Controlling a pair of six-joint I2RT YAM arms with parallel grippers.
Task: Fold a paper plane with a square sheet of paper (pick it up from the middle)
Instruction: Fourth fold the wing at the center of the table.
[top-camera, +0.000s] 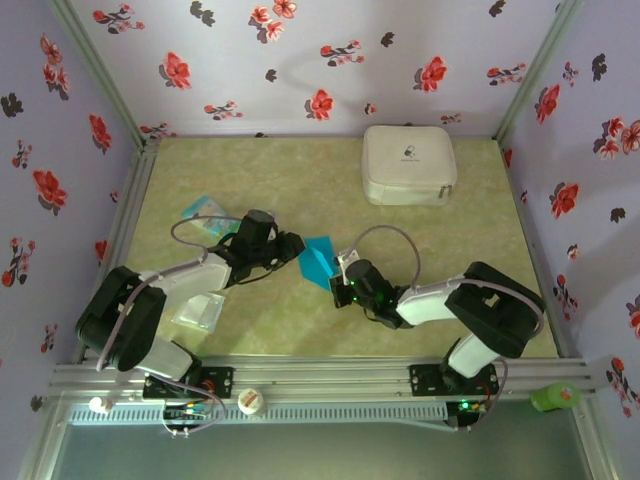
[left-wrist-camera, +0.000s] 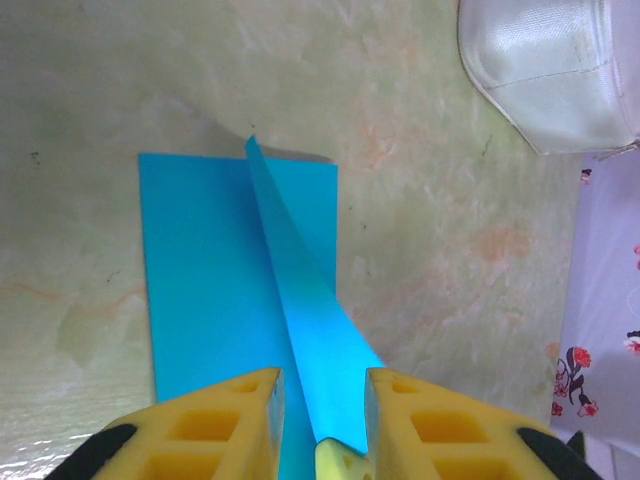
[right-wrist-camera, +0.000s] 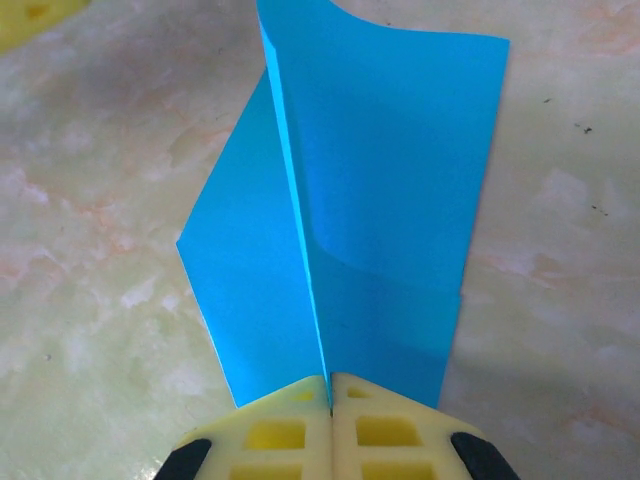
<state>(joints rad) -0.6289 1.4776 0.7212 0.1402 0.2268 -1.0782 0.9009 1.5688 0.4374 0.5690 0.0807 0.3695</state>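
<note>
The square sheet of paper (top-camera: 320, 260) is found near the middle of the counter (top-camera: 480, 240), partly folded, with one part laid flat and a ridge raised along a crease. In the top view it is flanked by the left tool (top-camera: 297, 250) at its 9 o'clock and the right tool (top-camera: 338, 268) at its 5 o'clock, both right at its edges.

In the left wrist view the raised flap is seen running from a tip at 12 o'clock down to 6 o'clock, where it passes below the fingers of the left tool (left-wrist-camera: 322, 380). That tool is held partly open, its yellow fingers (left-wrist-camera: 230, 420) set apart above the flap; the paper is not pressed by them.

In the right wrist view the right tool (right-wrist-camera: 330, 385) is closed tight, its fingers brought together on the crease at the sheet's 6 o'clock edge.

A white case (top-camera: 408, 165) is set well apart at 1 o'clock from the sheet, a pale-blue packet (top-camera: 205, 215) at 10 o'clock and a clear plastic packet (top-camera: 198, 312) at 8 o'clock
</note>
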